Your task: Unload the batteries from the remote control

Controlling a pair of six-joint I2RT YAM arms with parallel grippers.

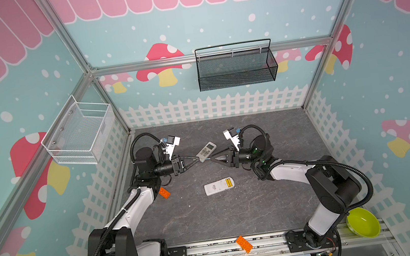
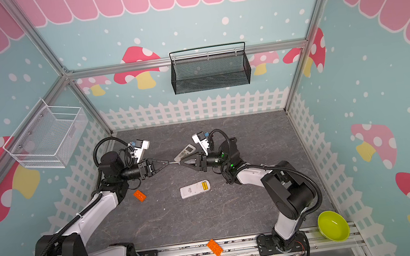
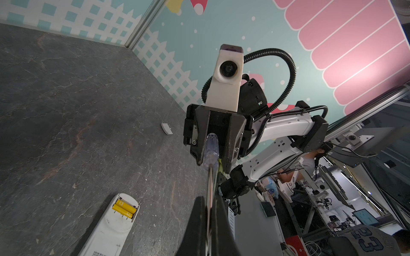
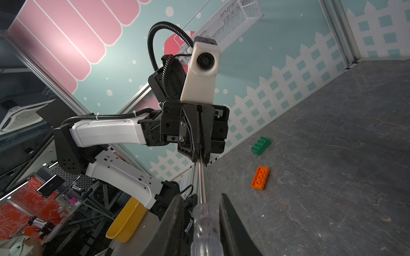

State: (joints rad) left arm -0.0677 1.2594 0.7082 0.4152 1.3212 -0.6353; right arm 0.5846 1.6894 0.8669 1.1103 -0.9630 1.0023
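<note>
Nearest the onlooker, an orange brick lies on the metal rail between the two arm bases. A lime-green bowl sits at the near right corner.

In the middle of the grey counter, a white remote control lies face down with its battery bay uncovered. The batteries, two yellow cells visible side by side, sit in that bay at the remote's right end. To the left, beside the left arm, lies a second orange brick. The right wrist view shows a green brick near it, close to the left wall's fence.

Just beyond the remote, the two arms meet tip to tip above the counter with a screwdriver level between them. The left gripper is clamped on the metal shaft. The right gripper has its jaws on either side of the clear handle, apart, with a gap showing in the right wrist view.

The left wrist view shows a small white cover on the counter on the right arm's side, apart from the remote. Behind the gripper tips, a second remote control lies face up at a slant.

A black mesh basket hangs on the far wall and a white wire basket on the left wall.
</note>
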